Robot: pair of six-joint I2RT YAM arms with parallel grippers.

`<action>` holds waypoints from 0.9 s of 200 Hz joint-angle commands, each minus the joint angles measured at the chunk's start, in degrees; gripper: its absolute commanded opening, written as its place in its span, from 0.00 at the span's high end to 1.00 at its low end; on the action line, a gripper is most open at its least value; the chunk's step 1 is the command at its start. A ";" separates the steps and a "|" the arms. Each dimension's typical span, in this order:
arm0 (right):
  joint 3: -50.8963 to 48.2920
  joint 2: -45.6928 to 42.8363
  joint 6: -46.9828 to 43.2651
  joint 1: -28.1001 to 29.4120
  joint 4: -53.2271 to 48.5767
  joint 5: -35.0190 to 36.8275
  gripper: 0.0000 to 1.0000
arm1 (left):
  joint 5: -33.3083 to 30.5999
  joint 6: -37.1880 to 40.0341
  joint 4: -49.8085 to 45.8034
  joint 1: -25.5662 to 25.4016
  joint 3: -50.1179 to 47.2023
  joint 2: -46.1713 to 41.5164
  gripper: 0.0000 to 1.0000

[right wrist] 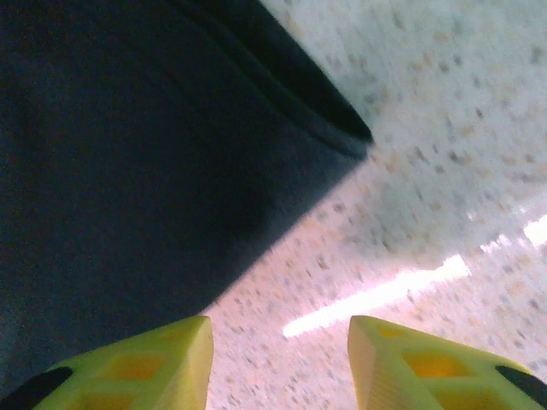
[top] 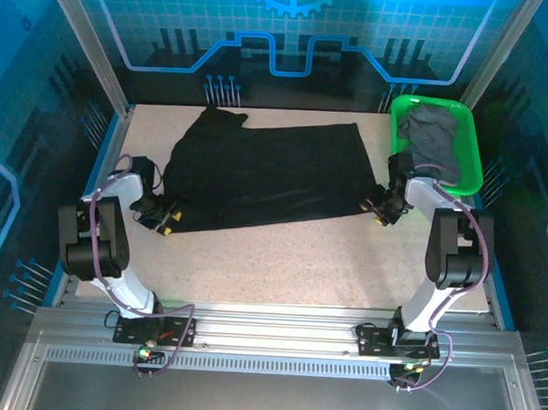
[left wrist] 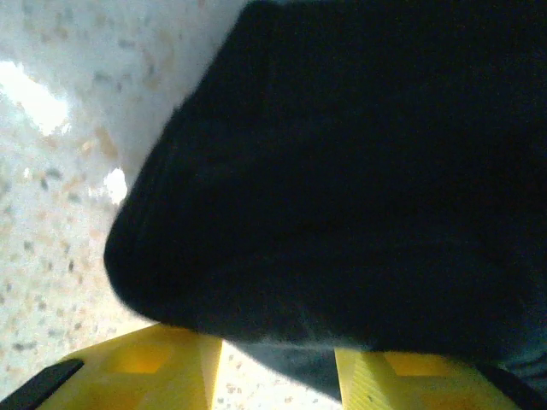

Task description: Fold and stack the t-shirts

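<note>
A black t-shirt [top: 266, 172] lies spread flat across the back half of the table. My left gripper [top: 158, 217] sits low at its near-left corner. In the left wrist view the black cloth [left wrist: 342, 171] bulges just past the yellow fingertips [left wrist: 154, 367], and my left gripper [left wrist: 278, 376] is open with bare table in the gap. My right gripper [top: 377, 209] rests by the shirt's near-right corner. It is open [right wrist: 278, 359] over bare table, with the shirt's hem [right wrist: 128, 171] lying ahead and to the left. Dark grey t-shirts [top: 429, 135] are piled in the basket.
The bright green basket [top: 471, 142] stands at the back right, close behind the right arm. The speckled table [top: 289, 261] stretches between the shirt and the arm bases. Metal frame posts and blue walls close in the sides and the back.
</note>
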 commanded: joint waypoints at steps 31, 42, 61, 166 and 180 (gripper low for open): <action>4.50 4.34 3.24 0.75 2.53 5.09 0.55 | -0.62 -1.91 1.66 1.86 2.89 4.31 0.62; 5.49 3.78 3.60 0.22 0.58 7.07 0.56 | -0.78 -1.96 1.63 2.01 2.74 4.31 0.62; 5.95 2.50 4.66 -2.94 -1.32 9.08 0.55 | -0.91 -1.69 1.62 2.19 2.38 3.89 0.63; 7.95 -4.33 -0.07 -5.68 -7.27 9.26 0.50 | -1.57 1.43 -0.07 5.26 2.03 2.94 0.64; 4.00 -8.23 1.36 -3.09 -6.75 10.15 0.49 | -1.50 1.41 0.03 5.53 1.68 2.63 0.64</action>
